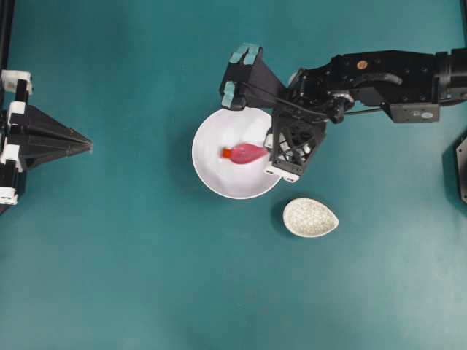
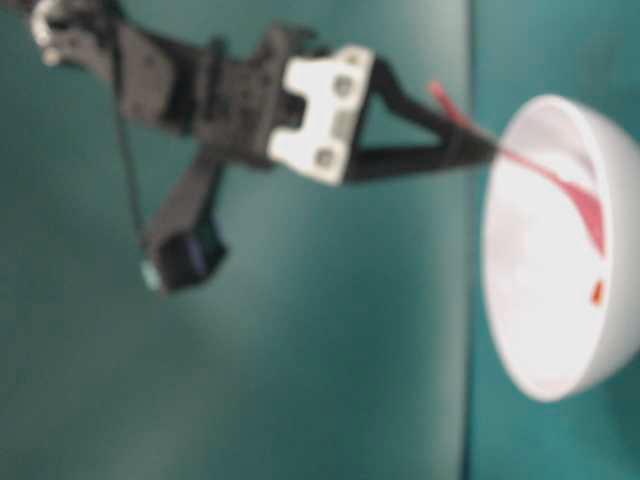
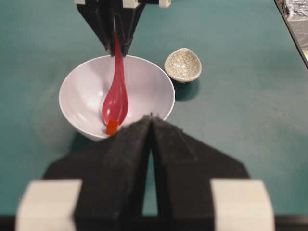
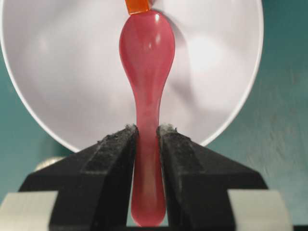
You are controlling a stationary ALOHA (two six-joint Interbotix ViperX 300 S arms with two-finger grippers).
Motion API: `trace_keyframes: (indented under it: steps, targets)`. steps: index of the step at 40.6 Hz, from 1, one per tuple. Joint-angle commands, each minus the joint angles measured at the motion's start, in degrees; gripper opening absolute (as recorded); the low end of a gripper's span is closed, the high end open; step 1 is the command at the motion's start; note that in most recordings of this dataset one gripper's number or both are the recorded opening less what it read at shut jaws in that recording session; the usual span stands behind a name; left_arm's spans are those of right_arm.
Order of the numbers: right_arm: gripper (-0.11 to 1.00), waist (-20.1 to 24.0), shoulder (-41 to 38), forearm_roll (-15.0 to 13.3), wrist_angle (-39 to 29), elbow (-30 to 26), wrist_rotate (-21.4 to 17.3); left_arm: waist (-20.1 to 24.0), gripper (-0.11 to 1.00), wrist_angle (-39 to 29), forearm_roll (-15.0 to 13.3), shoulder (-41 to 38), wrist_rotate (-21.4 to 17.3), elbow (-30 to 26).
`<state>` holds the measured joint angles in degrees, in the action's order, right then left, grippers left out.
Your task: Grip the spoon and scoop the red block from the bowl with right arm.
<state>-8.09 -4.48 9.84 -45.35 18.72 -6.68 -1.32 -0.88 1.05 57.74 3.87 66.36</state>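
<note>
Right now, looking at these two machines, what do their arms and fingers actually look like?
Both are matte black. The right arm is a boxy black limb with a thin black cable along it, a small orange dot on top, teal caps and white fittings near its wrist. Its right gripper ends in two wedge-shaped black fingers with rough padded faces. The left gripper tapers to the same black point, with white blocks behind.

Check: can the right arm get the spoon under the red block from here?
Probably yes. The spoon, clamped in the right gripper, has its tip at the red block inside the bowl; nothing sits between them.
</note>
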Motion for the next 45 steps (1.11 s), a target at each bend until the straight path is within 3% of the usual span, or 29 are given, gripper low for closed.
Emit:
trace_keyframes:
  steps: [1, 29, 45]
  targets:
    - [0.23, 0.0, 0.53, -0.09, 1.67, -2.2, -0.26, -0.18, 0.0, 0.53, 0.18, -0.44, -0.09, -0.88]
    - [0.23, 0.35, 0.35, -0.18, 6.5, -2.37, -0.62, -0.18, 0.0, 0.44, 0.09, -0.44, -0.09, -0.7]
    - [0.23, 1.05, 2.81, -0.18, 12.3, 1.93, -0.88, -0.18, 0.0, 0.44, 0.18, -0.44, -0.09, -0.7]
